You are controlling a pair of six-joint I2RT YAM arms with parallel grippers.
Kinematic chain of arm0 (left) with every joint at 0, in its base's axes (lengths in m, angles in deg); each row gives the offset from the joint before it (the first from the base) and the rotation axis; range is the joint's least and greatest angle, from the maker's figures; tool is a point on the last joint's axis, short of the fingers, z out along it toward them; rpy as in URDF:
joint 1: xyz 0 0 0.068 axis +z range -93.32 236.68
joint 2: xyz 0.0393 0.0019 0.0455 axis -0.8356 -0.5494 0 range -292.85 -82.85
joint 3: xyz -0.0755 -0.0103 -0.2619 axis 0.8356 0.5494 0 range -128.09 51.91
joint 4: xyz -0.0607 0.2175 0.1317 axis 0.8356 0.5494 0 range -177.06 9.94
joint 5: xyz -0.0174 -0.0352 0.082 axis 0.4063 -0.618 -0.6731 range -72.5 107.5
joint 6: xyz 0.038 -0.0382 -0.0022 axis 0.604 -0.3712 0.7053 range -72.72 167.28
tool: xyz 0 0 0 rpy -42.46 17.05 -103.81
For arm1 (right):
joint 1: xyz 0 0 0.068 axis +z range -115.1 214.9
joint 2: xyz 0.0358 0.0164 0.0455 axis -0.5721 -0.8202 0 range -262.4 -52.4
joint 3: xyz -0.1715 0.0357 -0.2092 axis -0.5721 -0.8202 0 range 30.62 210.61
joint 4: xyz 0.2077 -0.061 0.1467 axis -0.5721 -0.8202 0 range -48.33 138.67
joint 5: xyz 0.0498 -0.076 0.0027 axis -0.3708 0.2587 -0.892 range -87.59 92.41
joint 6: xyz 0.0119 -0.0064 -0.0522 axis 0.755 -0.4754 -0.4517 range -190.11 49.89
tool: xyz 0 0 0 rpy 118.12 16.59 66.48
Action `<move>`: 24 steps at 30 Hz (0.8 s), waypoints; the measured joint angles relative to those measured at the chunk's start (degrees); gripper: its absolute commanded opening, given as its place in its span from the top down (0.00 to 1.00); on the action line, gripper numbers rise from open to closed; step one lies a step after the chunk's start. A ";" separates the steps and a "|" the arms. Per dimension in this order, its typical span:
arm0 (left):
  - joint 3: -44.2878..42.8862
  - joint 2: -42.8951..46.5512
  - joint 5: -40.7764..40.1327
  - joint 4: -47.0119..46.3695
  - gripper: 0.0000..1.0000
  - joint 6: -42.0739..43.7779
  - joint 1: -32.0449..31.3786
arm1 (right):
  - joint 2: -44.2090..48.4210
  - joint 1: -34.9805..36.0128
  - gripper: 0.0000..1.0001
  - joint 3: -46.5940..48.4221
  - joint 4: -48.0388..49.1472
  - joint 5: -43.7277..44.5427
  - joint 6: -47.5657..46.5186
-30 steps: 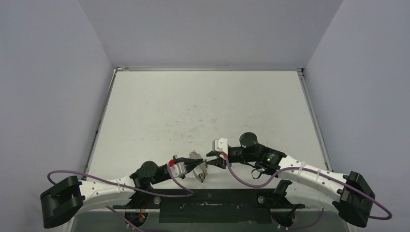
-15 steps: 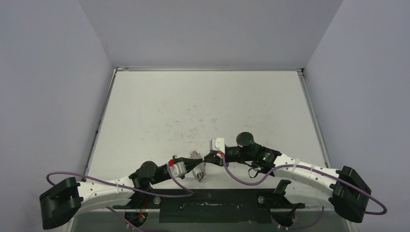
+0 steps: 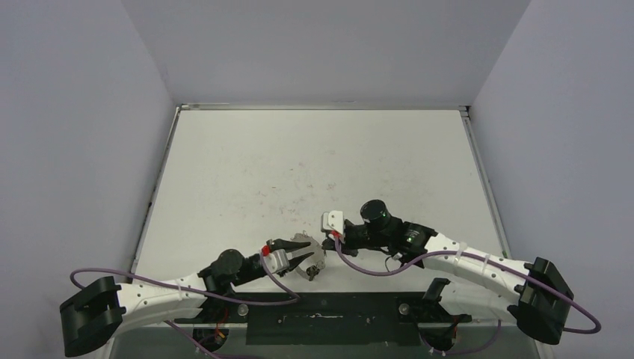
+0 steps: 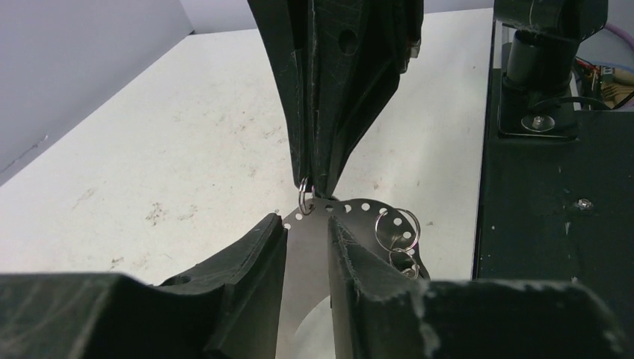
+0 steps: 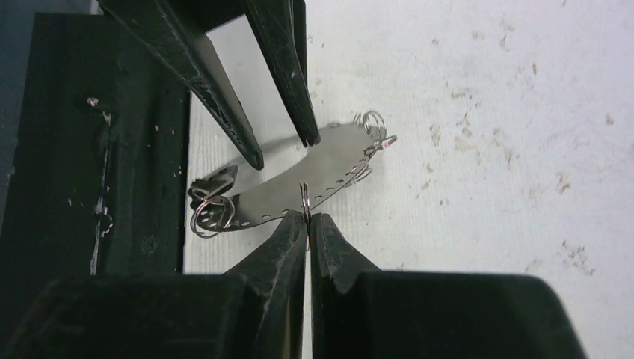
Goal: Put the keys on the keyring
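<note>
The keyring (image 3: 311,263) is a flat silvery crescent plate with a row of holes along its edge and small silver rings hung through them. It sits near the table's front edge. My right gripper (image 5: 306,218) is shut on one small ring (image 5: 304,194) in the air above the plate (image 5: 314,168). In the left wrist view that ring (image 4: 303,200) hangs under the right gripper (image 4: 314,179). My left gripper (image 4: 308,221) stands open with nothing between its fingers. More rings (image 5: 209,209) cluster at the plate's ends. I cannot make out the keys.
The black base plate (image 3: 321,318) of the arms lies just in front of the keyring, close beside it (image 5: 90,149). Purple cables (image 3: 374,269) loop off both wrists. The white tabletop (image 3: 314,164) stretches away behind, bounded by grey walls.
My right gripper slid left and shut onto the small ring. My left gripper, shut on the ring before, has opened and let it go.
</note>
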 measured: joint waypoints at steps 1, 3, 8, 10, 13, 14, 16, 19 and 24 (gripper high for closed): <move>0.00 0.02 -0.24 0.42 0.72 -0.02 0.00 | -0.39 0.02 1.00 1.01 -2.54 1.03 -0.33; 0.00 -0.07 -0.66 1.44 0.71 0.00 0.00 | -1.62 0.33 1.00 2.80 -7.04 2.99 -0.59; -0.04 -2.69 -1.22 2.49 0.70 0.22 0.00 | -8.11 3.23 1.00 7.76 -18.69 10.29 -1.25; -0.07 -4.59 -1.27 2.43 0.70 0.33 0.00 | -11.17 4.66 1.00 9.86 -22.21 12.76 -1.42; -0.07 -9.42 -1.18 0.96 0.71 0.44 0.00 | -15.28 6.32 1.00 12.81 -26.05 15.89 -1.42; -0.07 -11.02 -1.07 0.07 0.71 0.48 0.00 | -16.17 6.71 1.00 13.62 -26.84 16.57 -1.42; -0.07 -15.30 -0.59 -2.67 0.71 0.72 -0.02 | -16.76 7.10 1.00 14.51 -27.41 17.20 -1.44; -0.07 -21.31 -0.17 -7.23 0.70 1.55 -0.04 | -16.76 7.28 1.00 15.32 -27.36 17.16 -1.40; -0.44 -28.61 0.55 -14.58 0.70 2.97 -0.17 | -16.76 7.54 1.00 15.43 -27.06 17.05 -1.38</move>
